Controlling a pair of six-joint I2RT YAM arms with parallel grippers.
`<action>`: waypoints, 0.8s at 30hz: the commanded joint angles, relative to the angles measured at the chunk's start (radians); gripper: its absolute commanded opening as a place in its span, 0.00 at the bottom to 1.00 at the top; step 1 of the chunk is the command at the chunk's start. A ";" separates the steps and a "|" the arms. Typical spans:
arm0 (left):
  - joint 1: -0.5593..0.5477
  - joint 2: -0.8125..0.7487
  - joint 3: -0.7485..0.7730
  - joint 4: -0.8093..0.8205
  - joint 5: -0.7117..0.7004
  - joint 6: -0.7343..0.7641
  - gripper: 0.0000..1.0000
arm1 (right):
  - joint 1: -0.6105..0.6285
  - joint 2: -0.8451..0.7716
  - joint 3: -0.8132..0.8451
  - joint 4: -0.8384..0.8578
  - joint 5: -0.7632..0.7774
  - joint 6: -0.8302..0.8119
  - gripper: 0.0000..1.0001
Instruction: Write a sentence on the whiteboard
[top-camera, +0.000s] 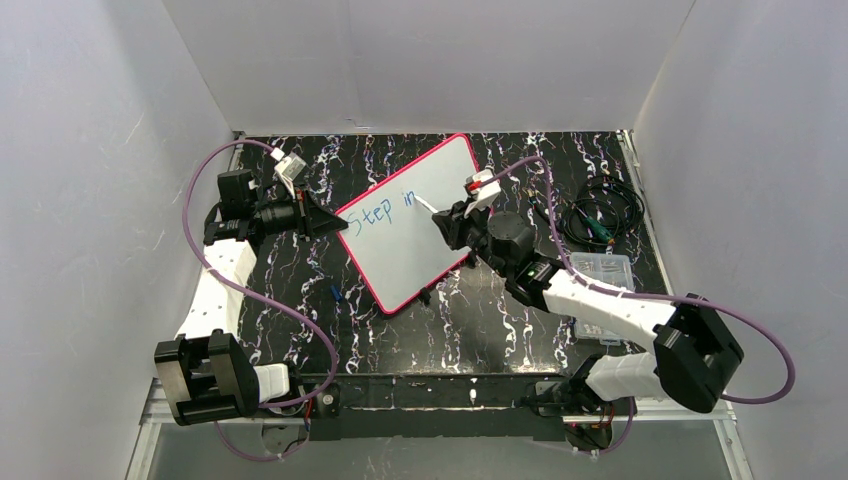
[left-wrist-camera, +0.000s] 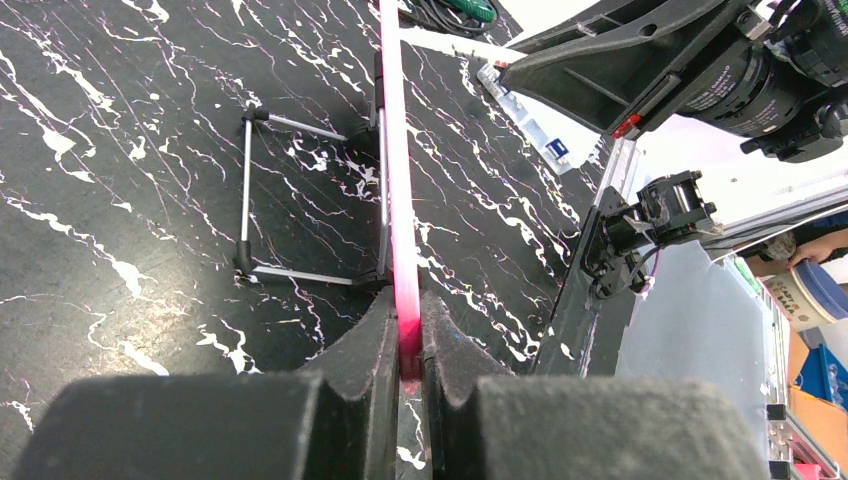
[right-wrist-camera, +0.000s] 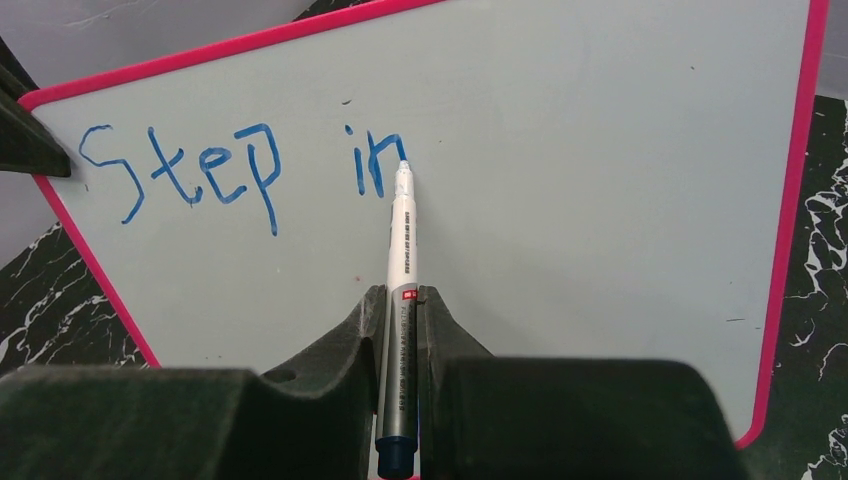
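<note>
The whiteboard (top-camera: 425, 235), white with a pink-red frame, stands tilted on the black table. Blue writing (top-camera: 385, 210) on it reads "Step in"; it also shows in the right wrist view (right-wrist-camera: 230, 175). My left gripper (top-camera: 335, 222) is shut on the board's left edge; in the left wrist view the pink frame (left-wrist-camera: 400, 200) runs between the jaws of my left gripper (left-wrist-camera: 408, 345). My right gripper (top-camera: 447, 222) is shut on a white marker pen (right-wrist-camera: 402, 260), its tip touching the board just right of the "n". The right gripper also shows in the right wrist view (right-wrist-camera: 400, 305).
A wire easel stand (left-wrist-camera: 300, 200) sits behind the board. A small blue cap (top-camera: 336, 293) lies on the table left of the board. A coiled black cable (top-camera: 600, 215) and a clear plastic box (top-camera: 605, 275) lie at the right.
</note>
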 joint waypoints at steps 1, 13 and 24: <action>-0.024 -0.006 0.015 -0.054 0.064 0.038 0.00 | 0.000 0.021 0.054 0.072 0.011 -0.015 0.01; -0.024 -0.009 0.013 -0.057 0.064 0.040 0.00 | -0.003 0.043 0.064 0.056 0.113 -0.011 0.01; -0.023 -0.010 0.013 -0.057 0.064 0.039 0.00 | -0.003 -0.002 0.053 0.109 0.036 -0.021 0.01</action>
